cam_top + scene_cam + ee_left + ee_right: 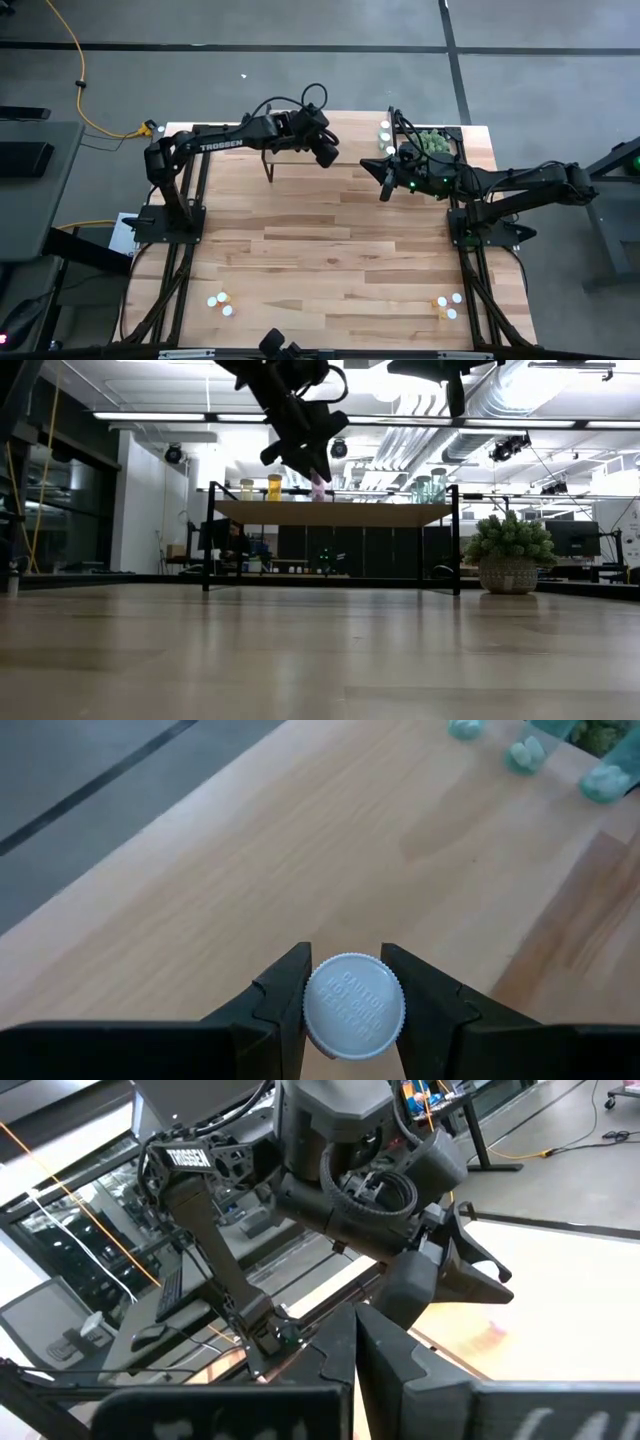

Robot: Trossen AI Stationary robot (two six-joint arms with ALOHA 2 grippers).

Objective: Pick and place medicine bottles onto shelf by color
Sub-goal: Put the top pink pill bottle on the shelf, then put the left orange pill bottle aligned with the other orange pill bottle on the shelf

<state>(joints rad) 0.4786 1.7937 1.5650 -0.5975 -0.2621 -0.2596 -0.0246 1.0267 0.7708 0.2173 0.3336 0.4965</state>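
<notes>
A: The left gripper point(343, 1005) hangs over the shelf point(333, 513), its fingers clamped on a pink bottle point(318, 486), only the white cap point(353, 1006) showing from the wrist. What would make this placement go well?

B: Probably a straight, slow descent with the bottle kept upright, the base resting on the wood before the fingers part. Two yellowish bottles point(260, 488) stand toward one end of the shelf and pale teal ones point(431, 487) toward the other, so the pink one likely belongs in the bare stretch between, well apart from both groups.

A: And the right gripper point(384, 190)?

B: Pinched shut on nothing, waiting just off the shelf's teal end, near the green plant point(509, 550).

A: The surroundings?

B: A pale plank table point(330, 260), with small clusters of bottles point(220, 302) waiting near both front corners. Beyond it lies grey floor with a yellow cable point(85, 90), and the low view shows an office with ceiling lights and ducts.
</notes>
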